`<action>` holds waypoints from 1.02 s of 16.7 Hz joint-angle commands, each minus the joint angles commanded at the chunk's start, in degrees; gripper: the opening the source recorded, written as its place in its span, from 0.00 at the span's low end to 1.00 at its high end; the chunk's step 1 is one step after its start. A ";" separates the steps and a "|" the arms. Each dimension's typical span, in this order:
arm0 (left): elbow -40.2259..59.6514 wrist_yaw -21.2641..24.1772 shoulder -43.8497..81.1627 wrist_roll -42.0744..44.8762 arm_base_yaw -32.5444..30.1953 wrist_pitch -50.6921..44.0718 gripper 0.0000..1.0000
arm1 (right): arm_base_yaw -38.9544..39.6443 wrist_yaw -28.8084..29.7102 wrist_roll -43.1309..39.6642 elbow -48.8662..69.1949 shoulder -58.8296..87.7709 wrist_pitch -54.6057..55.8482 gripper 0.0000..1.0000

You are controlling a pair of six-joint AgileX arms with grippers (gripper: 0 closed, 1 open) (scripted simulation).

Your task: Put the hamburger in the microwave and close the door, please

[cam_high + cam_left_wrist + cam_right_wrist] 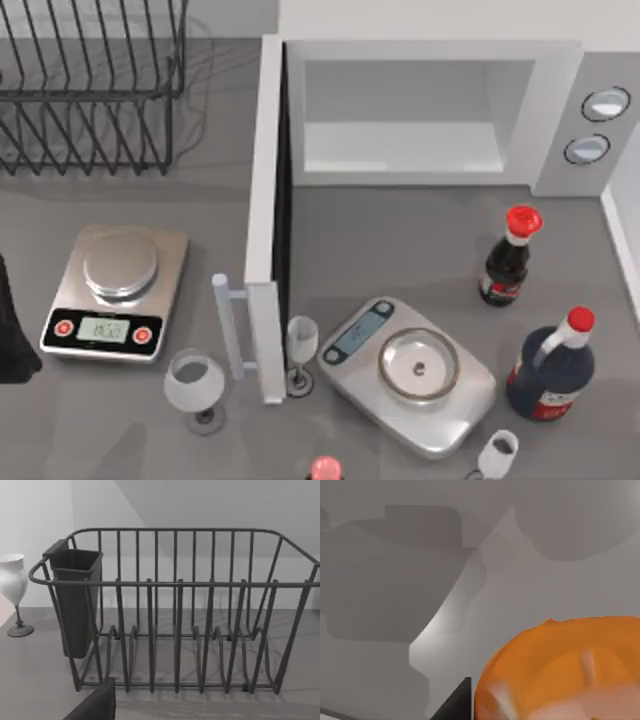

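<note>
Hamburger (560, 675) sits right against the right wrist camera beside a dark finger, so it looks gripped, though I honestly can't tell. Microwave (430, 110) stands empty, door (265, 220) swung wide, with bottles and scales crowding its front, easy to clip.

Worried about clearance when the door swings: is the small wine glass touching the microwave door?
Cannot tell. In the top view the small wine glass stands tight against the open door, with no gap visible, but contact isn't plain.

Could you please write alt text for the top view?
A large white boxy microwave stands with its tall white door swung open and its pale interior bare. Two silver kitchen scales, wine glasses and red-capped dark bottles surround it.
</note>
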 joint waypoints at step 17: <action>0.00 0.00 0.00 0.00 0.00 0.00 1.00 | 31.75 11.29 28.99 9.32 18.83 49.53 0.00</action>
